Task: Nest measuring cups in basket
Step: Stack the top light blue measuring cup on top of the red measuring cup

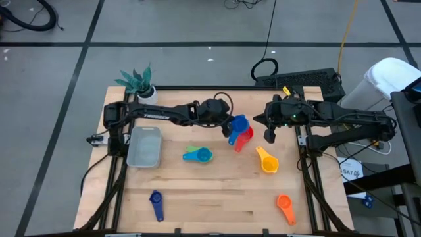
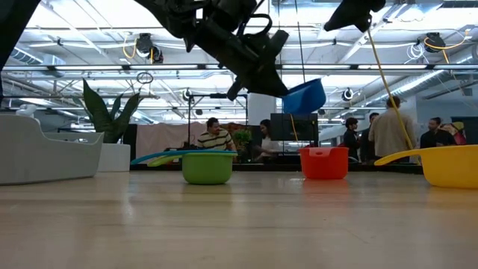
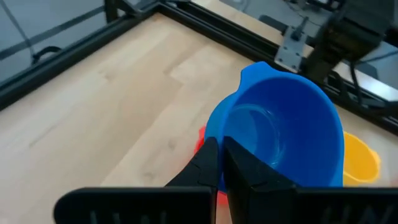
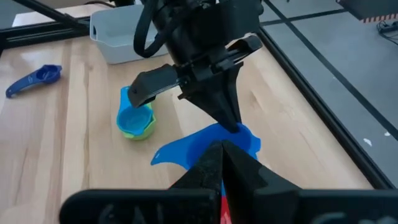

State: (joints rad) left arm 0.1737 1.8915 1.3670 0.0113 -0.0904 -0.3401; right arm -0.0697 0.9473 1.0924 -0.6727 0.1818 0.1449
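Observation:
My left gripper (image 1: 230, 125) reaches in from the table's left and is shut on a blue measuring cup (image 1: 239, 124), which hangs in the air (image 2: 305, 97) just above a red cup (image 1: 245, 138) standing on the table. My right gripper (image 1: 270, 136) hangs shut and holds nothing, to the right of both cups. A light blue cup sits nested in a green cup (image 1: 197, 155) mid-table. Yellow (image 1: 267, 160), orange (image 1: 285, 208) and dark blue (image 1: 156, 204) cups lie singly on the wood. The basket (image 1: 145, 146) stands at the left. My left gripper holds the blue cup by its bowl wall at the rim (image 3: 219, 132), on the side nearest the wrist. One finger (image 3: 245, 168) is inside the bowl and the other (image 3: 206, 163) outside. The fingers slant down from the table's left. The cup is clear of the table and tilted.
A small white pot with a plant (image 1: 141, 84) stands at the far left corner. Black frame rails (image 1: 306, 171) run along the table's edges. Open wood lies between the nested cups and the near edge. People stand in the room beyond the table.

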